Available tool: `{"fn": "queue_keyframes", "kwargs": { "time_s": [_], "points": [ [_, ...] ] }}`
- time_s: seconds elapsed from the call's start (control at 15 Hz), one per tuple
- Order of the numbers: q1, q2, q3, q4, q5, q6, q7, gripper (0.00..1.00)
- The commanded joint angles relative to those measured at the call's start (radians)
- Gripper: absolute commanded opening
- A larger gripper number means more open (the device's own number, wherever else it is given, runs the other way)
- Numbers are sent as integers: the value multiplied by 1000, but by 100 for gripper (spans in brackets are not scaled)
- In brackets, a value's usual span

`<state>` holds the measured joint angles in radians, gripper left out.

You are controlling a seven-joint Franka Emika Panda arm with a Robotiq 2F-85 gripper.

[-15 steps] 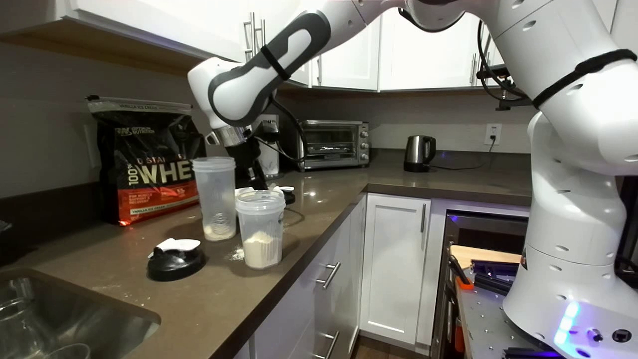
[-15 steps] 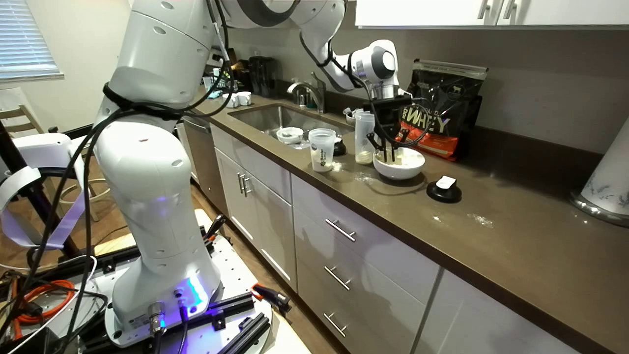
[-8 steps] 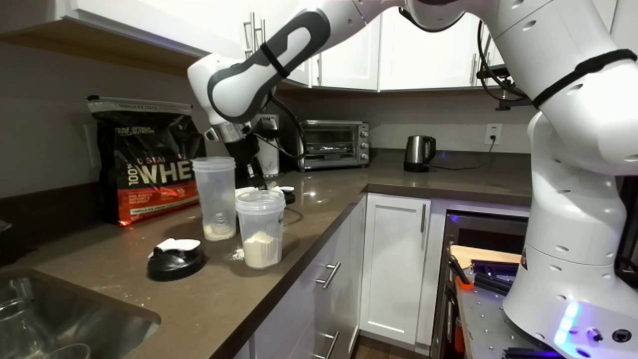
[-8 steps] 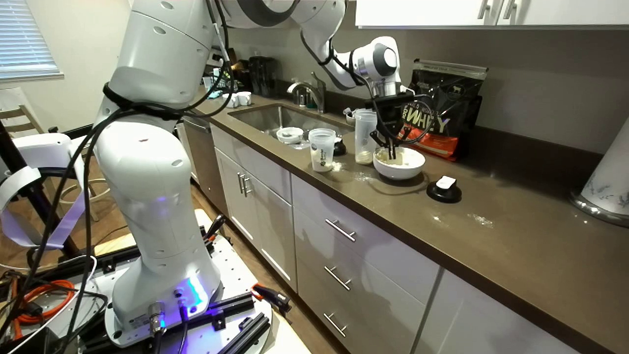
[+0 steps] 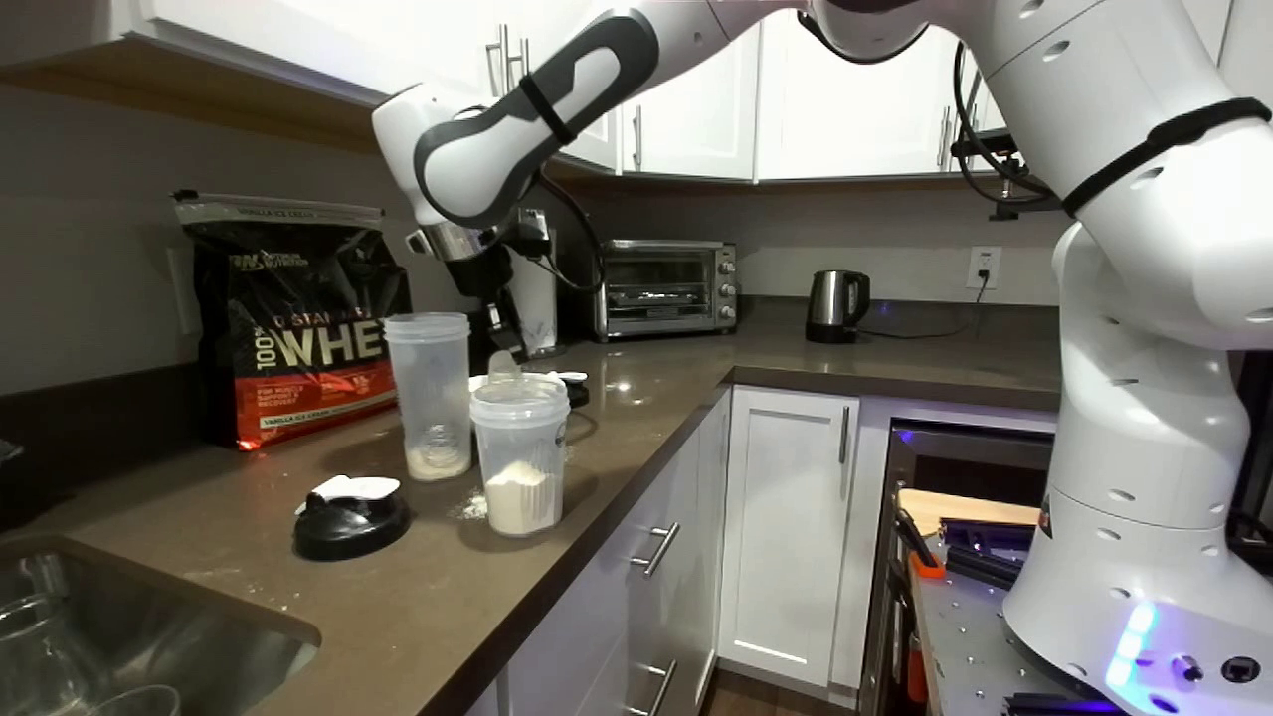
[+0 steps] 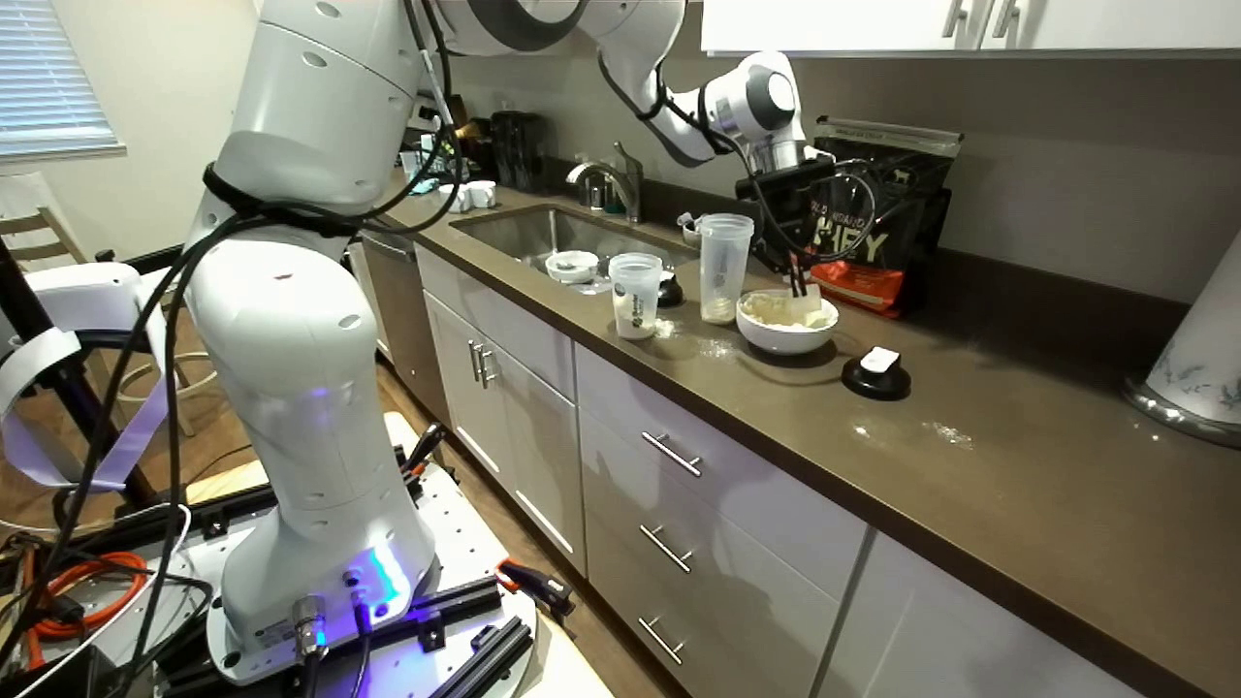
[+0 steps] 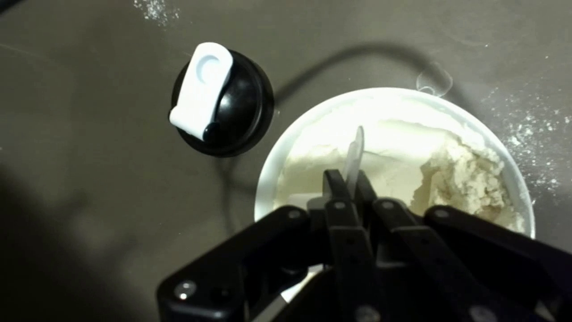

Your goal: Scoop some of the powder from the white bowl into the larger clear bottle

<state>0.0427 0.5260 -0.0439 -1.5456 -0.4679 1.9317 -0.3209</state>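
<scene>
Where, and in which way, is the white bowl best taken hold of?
I would take the white bowl by its thin rim nearest the black lid, from above, one jaw inside, one outside. The bowl stands upright and open; rough powder lumps lie towards the other side. The end effector should release the translucent scoop first.

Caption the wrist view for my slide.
End effector gripping a translucent tool at the white bowl of powder, a white-flapped black lid nearby.
</scene>
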Motion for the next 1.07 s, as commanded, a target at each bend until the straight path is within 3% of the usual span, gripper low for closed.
{"fn": "queue_keyframes", "kwargs": {
  "time_s": [0.0,1.0],
  "points": [
    [9,19,-11,28,-41,-7,44,2],
    [23,45,-22,10,-98,75,104,2]
  ]
}}
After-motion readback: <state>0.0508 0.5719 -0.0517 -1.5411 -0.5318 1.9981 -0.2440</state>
